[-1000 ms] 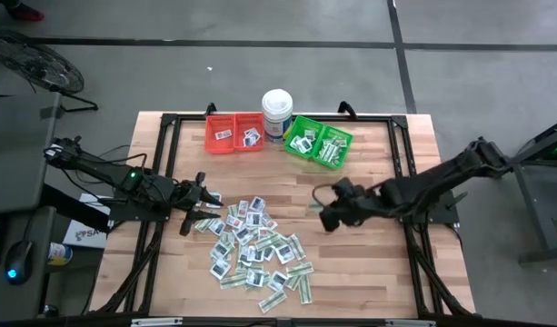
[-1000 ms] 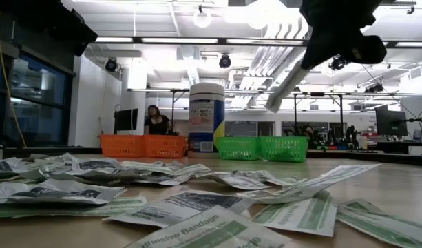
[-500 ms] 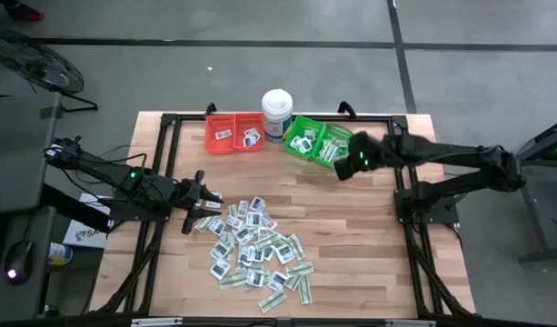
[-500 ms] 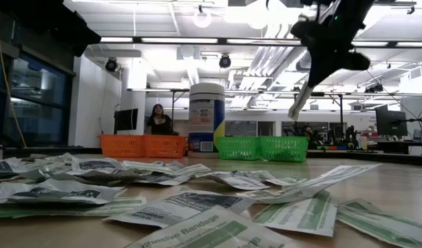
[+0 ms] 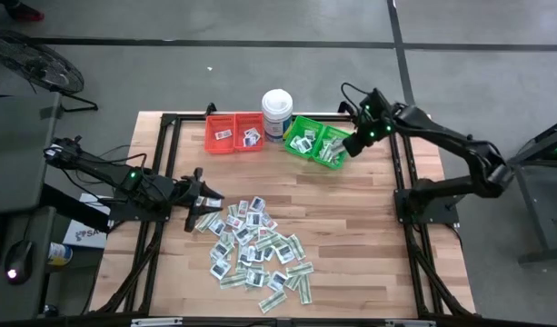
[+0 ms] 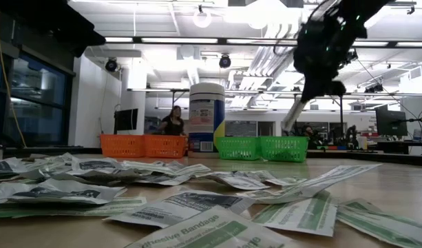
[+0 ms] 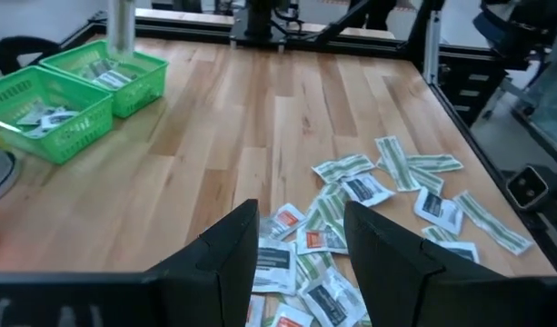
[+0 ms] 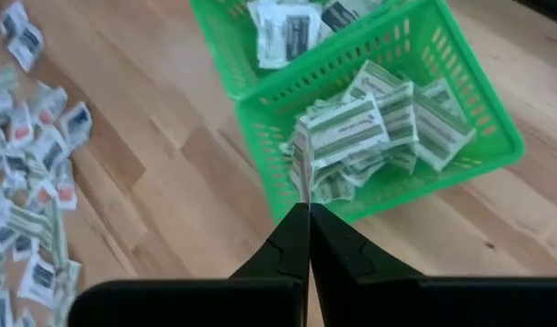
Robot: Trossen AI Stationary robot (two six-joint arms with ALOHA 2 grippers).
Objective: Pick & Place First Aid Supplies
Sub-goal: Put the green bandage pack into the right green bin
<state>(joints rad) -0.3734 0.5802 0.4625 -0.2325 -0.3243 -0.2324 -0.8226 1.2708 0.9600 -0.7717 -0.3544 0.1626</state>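
Note:
The first aid supplies, a heap of small white square packets and green-and-white strips (image 5: 255, 245), lie flat on the wooden table's near middle. More of them lie in the two green bins (image 5: 319, 143), and a few in the red bins (image 5: 234, 133) at the far edge. My right gripper (image 5: 353, 145) hangs over the right green bin (image 8: 460, 54), shut on one green-and-white strip (image 6: 293, 117). My left gripper (image 5: 203, 196) stands open above the heap's left edge, with nothing between its fingers (image 7: 233, 250). My right gripper pinches one end of the strip (image 8: 302, 198) between its two fingertips. The fingers slant down from above. The strip sticks out beyond the fingertips, edge-on in the wrist view, and hangs slanting below them (image 6: 288, 125), clear above the green bin.
A tall white round tub (image 5: 277, 111) stands between the red and green bins at the far edge. A black frame (image 5: 174, 123) runs along the table's edges. Bare wood (image 5: 369, 227) lies right of the heap. A person (image 6: 173, 121) shows in the room beyond.
My right gripper, shut on the strip, has swung from above the table's middle toward the far edge. It now hangs over the right green bin, and its wrist has turned on the way. The strip stays lifted clear.

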